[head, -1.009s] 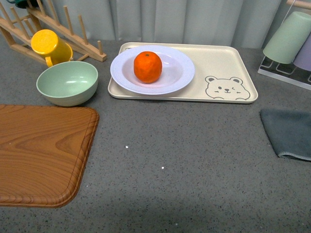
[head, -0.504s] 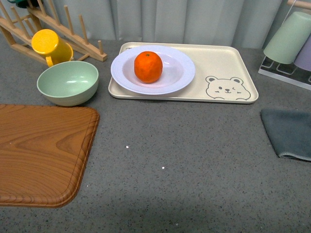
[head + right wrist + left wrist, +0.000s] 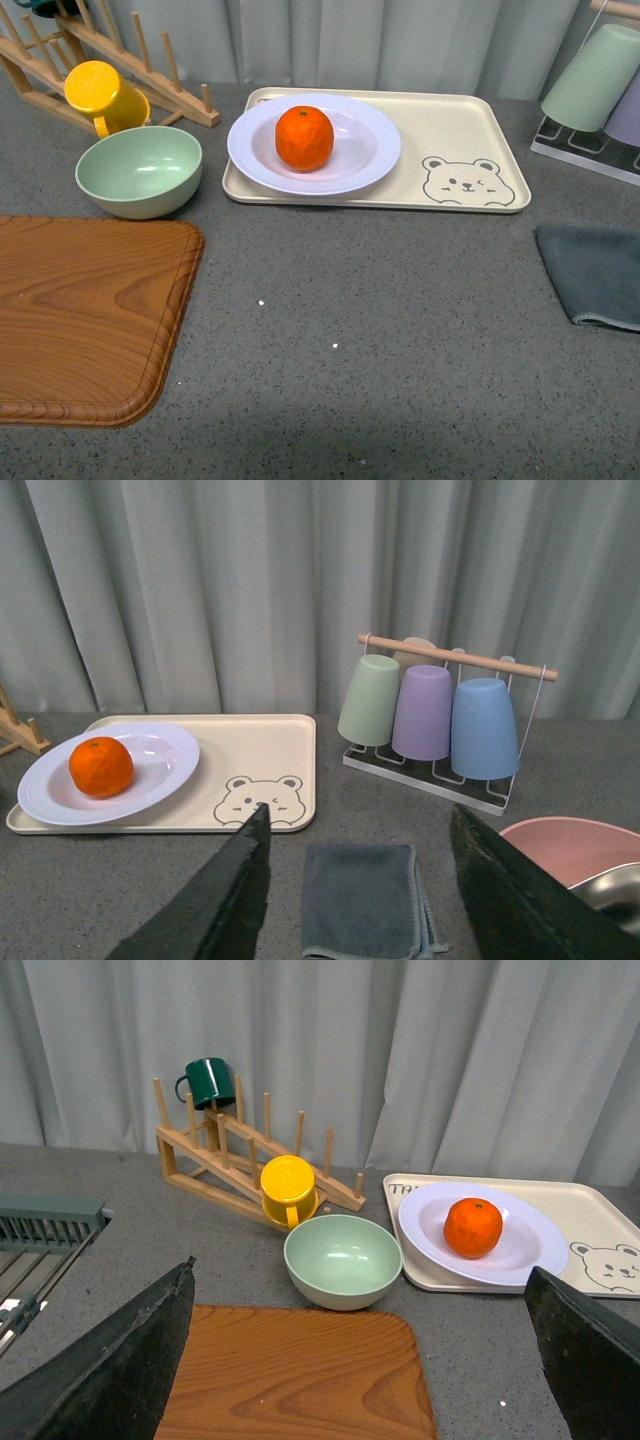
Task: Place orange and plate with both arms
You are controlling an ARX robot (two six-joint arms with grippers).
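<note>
The left fingers are spread wide, the right ones about half open, and both pairs hold nothing: the left fingers (image 3: 110, 1360) frame the left wrist view at its lower corners, the right fingers (image 3: 215, 905) do the same in the right wrist view, and neither arm shows in the front view. On the grey tabletop (image 3: 380, 330), going left to right: a wooden board (image 3: 85, 310) at the near left, a yellow mug (image 3: 100, 95) on a wooden rack (image 3: 150, 70), and a pale green bowl (image 3: 138, 170). Just beside the bowl, the plate (image 3: 365, 150) rests on the left part of the bear tray (image 3: 460, 150). The orange (image 3: 304, 138) sits in the plate's hollow. A grey cloth (image 3: 592, 272) lies at the far right.
</note>
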